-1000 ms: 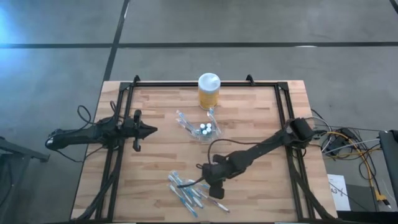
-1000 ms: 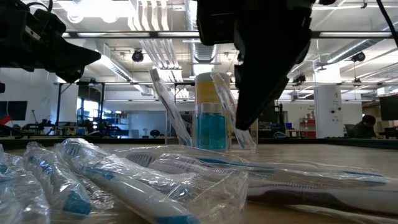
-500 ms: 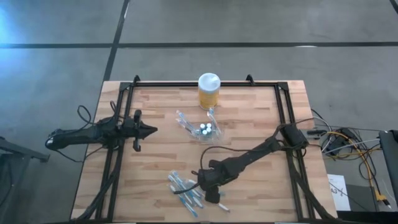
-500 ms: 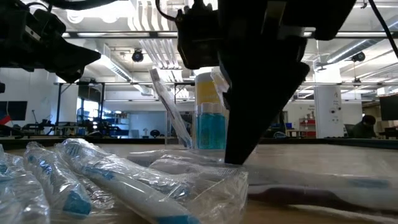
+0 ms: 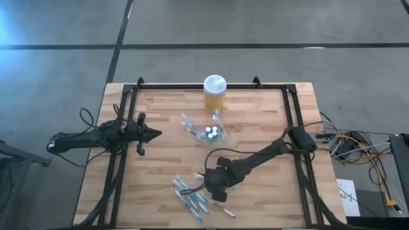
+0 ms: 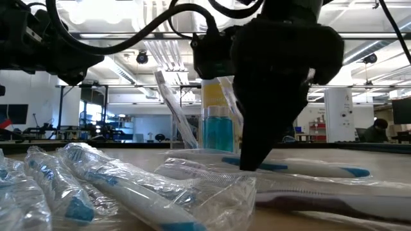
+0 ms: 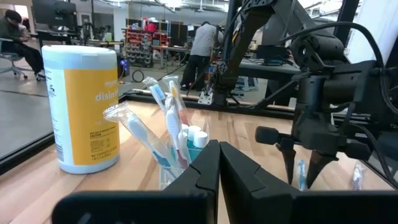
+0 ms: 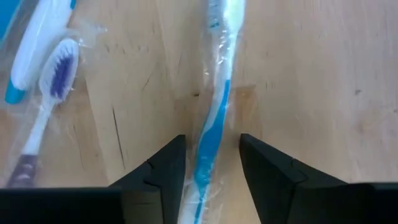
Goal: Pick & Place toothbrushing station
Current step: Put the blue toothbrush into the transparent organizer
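The toothbrushing station, a small clear holder with toothbrushes and small bottles standing in it, rests on the table's middle, near the yellow jar; it also shows in the left wrist view. My right gripper is open, pointing down close over the table near its front. Its fingers stand on either side of a wrapped blue-and-white toothbrush that lies flat on the wood. In the high view my right gripper is at the right end of a pile of wrapped toothbrushes. My left gripper is shut and empty, left of the station.
Several wrapped toothbrushes lie near the table's front edge. Another wrapped brush with purple bristles lies beside my right gripper. A black frame runs along the table's left, right and far sides. People show in the room beyond.
My right gripper has gone down toward the table and a little toward its left edge, and now stands low over the wrapped toothbrushes.
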Controlling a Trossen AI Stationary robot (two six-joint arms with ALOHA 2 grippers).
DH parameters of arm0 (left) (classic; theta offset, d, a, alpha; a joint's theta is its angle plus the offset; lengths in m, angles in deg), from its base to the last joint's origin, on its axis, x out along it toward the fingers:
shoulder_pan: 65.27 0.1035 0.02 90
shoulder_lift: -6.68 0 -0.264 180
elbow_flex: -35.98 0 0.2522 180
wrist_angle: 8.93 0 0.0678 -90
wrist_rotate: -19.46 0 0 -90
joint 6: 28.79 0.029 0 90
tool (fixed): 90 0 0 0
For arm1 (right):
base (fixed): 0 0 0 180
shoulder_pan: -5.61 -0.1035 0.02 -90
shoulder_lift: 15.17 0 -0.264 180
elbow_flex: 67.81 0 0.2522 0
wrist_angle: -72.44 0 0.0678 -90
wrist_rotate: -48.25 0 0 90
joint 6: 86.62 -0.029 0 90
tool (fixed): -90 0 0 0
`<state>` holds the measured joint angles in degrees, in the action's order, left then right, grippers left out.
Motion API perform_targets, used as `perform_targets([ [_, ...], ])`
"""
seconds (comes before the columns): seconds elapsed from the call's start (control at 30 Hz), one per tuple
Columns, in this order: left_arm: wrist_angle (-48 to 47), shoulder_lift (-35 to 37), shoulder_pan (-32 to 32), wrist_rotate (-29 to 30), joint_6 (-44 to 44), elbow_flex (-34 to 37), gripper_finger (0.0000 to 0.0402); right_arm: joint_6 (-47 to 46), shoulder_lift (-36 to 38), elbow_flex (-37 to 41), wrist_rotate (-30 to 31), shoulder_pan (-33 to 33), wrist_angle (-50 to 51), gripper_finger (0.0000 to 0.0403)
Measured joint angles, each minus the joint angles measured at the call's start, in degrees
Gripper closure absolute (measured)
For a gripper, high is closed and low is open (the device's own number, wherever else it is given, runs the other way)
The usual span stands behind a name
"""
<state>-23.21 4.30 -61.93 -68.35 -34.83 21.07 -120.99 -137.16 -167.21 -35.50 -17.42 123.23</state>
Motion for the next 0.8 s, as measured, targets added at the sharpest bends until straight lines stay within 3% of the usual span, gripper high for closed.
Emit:
perform_targets([
  [0.13, 0.0, -0.02, 0.0, 0.01, 0.0, 0.0, 0.0387, 1.25, 0.11, 0.29, 0.01, 0.07, 0.1, 0.0295],
  [0.33, 0.0, -0.03, 0.0, 0.01, 0.0, 0.0, 0.0387, 5.82, 1.45, 0.47, -0.17, 0.13, 1.17, 0.0381],
  [0.7, 0.02, -0.04, 0.0, 0.02, 0.01, 0.02, 0.0387, 11.4, 15.97, 3.54, 2.95, -0.63, -2.82, 0.0387],
  [0.8, 0.02, -0.04, 0.0, 0.02, 0.0, 0.0, 0.0387, 15.68, 22.63, 7.49, 4.41, -1.49, -10.94, 0.0388],
])
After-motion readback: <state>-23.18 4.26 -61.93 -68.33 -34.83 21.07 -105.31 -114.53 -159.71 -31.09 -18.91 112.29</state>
